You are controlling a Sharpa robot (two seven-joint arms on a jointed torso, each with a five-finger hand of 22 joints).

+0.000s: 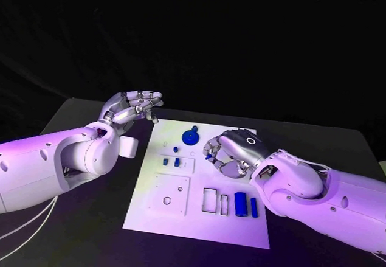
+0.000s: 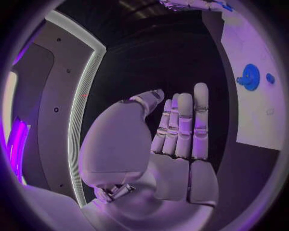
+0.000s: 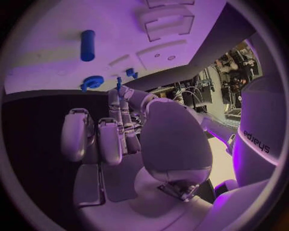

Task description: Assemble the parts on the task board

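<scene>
Left hand (image 1: 135,107): fingers straight and side by side, holding nothing, raised off the counter (image 1: 91,225) beside the task board (image 1: 197,222).
Right hand (image 1: 234,151): over the board; fingers curled in. Whether it grips a part I cannot tell.
Parts: blue disc (image 1: 191,136) just beyond the right hand; two blue cylinders (image 1: 246,206) in front of it, near its forearm.
Risk: the right forearm hangs close above the cylinders; a low sweep could roll them away.

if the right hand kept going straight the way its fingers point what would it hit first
Probably the task board itself: the right hand hovers over it, fingers curled downward. A small blue part sits at its fingertips, though depth is unclear.
</scene>
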